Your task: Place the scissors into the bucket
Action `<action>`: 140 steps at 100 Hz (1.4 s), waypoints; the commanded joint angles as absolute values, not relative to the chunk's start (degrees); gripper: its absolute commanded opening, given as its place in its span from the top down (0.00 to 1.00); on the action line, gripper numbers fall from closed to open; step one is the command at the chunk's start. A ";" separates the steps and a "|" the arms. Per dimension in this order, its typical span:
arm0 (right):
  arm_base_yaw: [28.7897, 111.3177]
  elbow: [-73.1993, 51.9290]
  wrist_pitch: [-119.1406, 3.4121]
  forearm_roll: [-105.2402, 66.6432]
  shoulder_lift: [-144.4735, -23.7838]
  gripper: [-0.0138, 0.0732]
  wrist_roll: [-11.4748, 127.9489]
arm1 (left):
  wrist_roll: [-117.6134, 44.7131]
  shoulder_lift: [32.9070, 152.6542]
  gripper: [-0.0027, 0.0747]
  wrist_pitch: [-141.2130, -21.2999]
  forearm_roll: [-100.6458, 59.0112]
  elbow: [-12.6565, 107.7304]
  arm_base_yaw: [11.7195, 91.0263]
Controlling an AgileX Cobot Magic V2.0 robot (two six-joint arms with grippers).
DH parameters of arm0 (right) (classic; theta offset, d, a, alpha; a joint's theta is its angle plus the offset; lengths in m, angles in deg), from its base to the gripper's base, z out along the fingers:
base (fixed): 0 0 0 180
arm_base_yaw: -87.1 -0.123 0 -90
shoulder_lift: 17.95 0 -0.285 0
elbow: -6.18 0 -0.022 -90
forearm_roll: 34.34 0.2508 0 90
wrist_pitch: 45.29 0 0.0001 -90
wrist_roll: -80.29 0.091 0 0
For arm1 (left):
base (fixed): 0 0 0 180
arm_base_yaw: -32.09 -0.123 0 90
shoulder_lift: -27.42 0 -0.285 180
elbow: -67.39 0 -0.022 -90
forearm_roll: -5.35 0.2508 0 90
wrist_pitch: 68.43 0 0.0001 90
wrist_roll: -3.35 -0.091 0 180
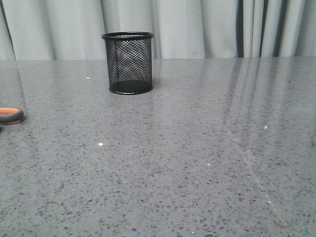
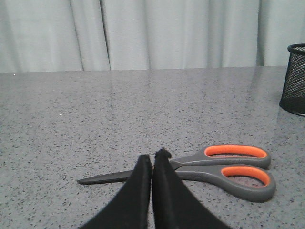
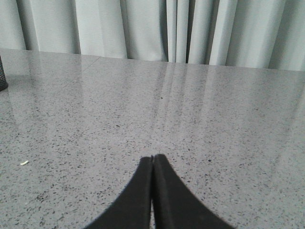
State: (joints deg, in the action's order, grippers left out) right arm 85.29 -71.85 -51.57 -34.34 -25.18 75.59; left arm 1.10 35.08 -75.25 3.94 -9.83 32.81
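The scissors (image 2: 224, 168) lie flat on the grey table in the left wrist view, grey handle loops lined in orange, dark blades pointing away from the bucket. Only one orange-lined loop (image 1: 10, 115) shows at the far left edge of the front view. My left gripper (image 2: 152, 160) is shut and empty, its tips just in front of the scissors' pivot area, hiding it. The bucket (image 1: 128, 62), a black wire-mesh cup, stands upright at the back of the table; its edge shows in the left wrist view (image 2: 294, 78). My right gripper (image 3: 152, 158) is shut and empty over bare table.
The grey speckled table (image 1: 197, 148) runs back to pale curtains (image 1: 197, 27). A few small white specks (image 1: 100, 144) lie on it. Neither arm shows in the front view.
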 commanded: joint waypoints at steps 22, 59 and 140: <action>85.63 -72.18 -47.45 -34.34 -23.83 0.90 75.41 | 1.21 33.60 0.99 -70.62 1.37 -12.12 32.72; 85.63 -72.18 -43.07 -22.30 -23.83 0.90 75.41 | 1.21 33.60 0.99 -70.02 -10.93 -12.12 32.72; 85.63 -39.96 -67.63 -13.46 -52.58 0.89 75.41 | 0.55 60.62 0.99 -99.39 -8.77 24.89 32.72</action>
State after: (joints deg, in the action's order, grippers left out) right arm 85.29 -47.82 -65.57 -12.10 -45.62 75.59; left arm 1.01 52.88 -95.31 -12.91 16.85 32.81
